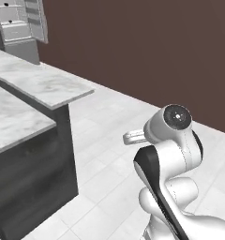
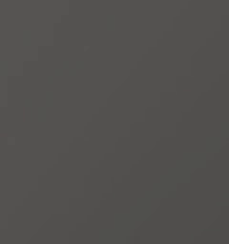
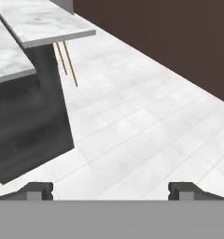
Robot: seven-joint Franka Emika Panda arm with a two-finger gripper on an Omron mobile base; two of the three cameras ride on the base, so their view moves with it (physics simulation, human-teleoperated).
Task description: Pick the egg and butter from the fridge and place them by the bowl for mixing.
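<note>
The gripper [image 3: 110, 190] hangs over bare floor with its two dark fingertips [image 3: 38, 190] set wide apart and nothing between them, so it is plainly open and empty. Straight ahead of it stretches a white tiled floor [image 3: 146, 121], running off toward a dark brown wall [image 3: 179, 42] that closes the far side, ahead and to the gripper's right. To the gripper's left stands a kitchen island: a marble counter [image 3: 44, 21] on two levels, the upper slab jutting out over a dark grey base [image 3: 30, 126]. Past the base, under the overhang, a few thin tan legs [image 3: 69, 65], perhaps of a stool, slant down to the tiles; what they belong to is hidden. From behind the robot, the white arm [image 1: 173, 154] rises folded at the lower right, its round dark joint cap facing back. The fridge [image 1: 23, 26] is far ahead of the gripper and off to its left, well beyond the far end of the counter, in the top corner of the left base view; its door stands open, showing white inner shelves and a ribbed door rack. It is too small and distant to tell what lies inside. The right base view is a flat dark grey all over, and I cannot tell what it faces.
</note>
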